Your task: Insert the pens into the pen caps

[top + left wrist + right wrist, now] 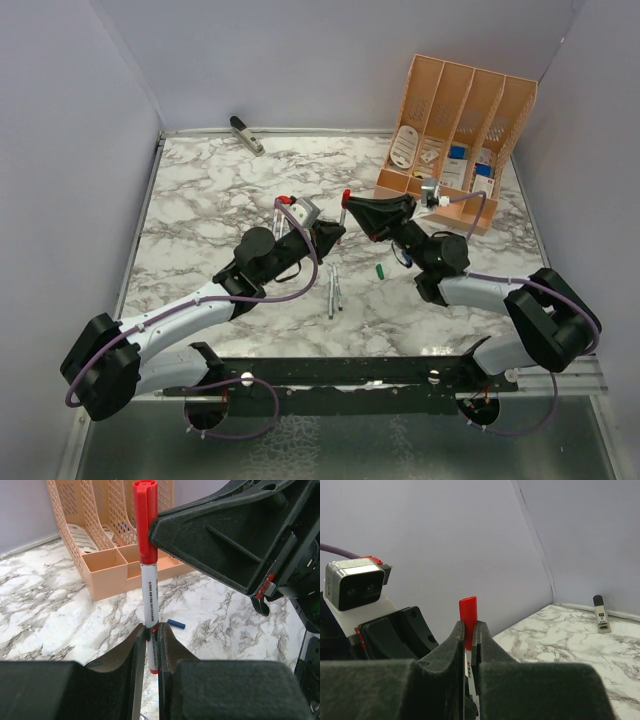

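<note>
Mid-table, the left gripper [151, 637] is clamped low on the red pen [149, 600], and the right gripper [468, 635] is clamped on the red cap [145, 520] at its top. The pen's long axis is vertical, cap end up. A grey device with a black end lies on the marble table [200, 200] at the back left; an orange organiser [460, 110] stands at the far right.

Plain lilac-grey walls [300, 60] enclose a white, grey-veined marble-patterned worktop [200, 200]. A peach perforated file organiser [470, 100] stands at its far right corner under even light.
</note>
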